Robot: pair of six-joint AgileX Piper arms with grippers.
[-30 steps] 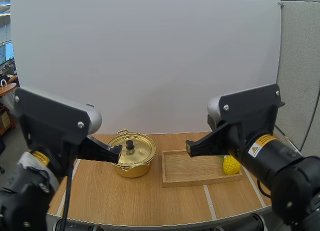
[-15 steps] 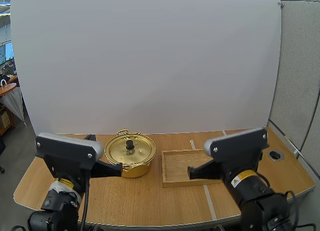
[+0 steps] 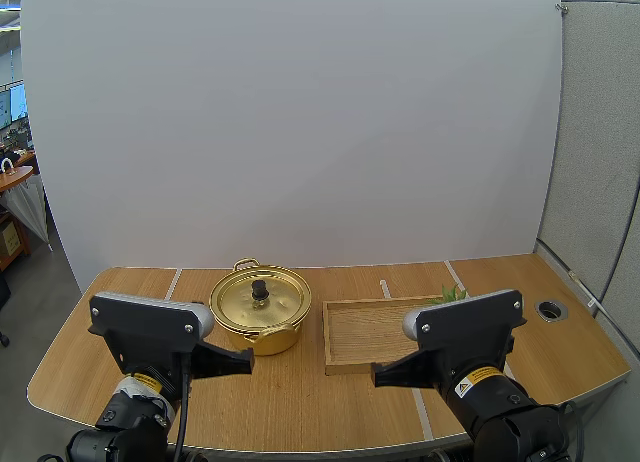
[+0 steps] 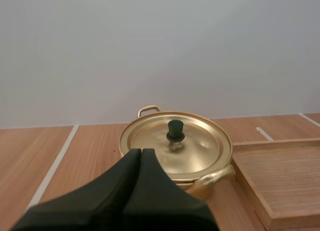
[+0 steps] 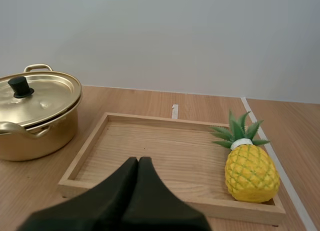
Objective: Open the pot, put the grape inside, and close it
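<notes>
pot: golden metal, glossy and smooth.
lid: the same golden metal, shiny, its reflections a little uneven.
knob: black, matt, looks like plastic, on top of the pot.
tray: pale bare wood, matt, with visible grain, just beside the pot.
pineapple: yellow bumpy skin, slightly glossy, looks like plastic.
table: wood-look top under the pot, smooth, with a low sheen.
left gripper: matt black, smooth outside.
right gripper: matt black, smooth outside.

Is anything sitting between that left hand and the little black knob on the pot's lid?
Nothing visible does: only the pot's near side and part of the lid lie between the shut left hand and the knob on the lid. The lid itself covers the pot, so it bars the way in for the pineapple in the tray.
</notes>
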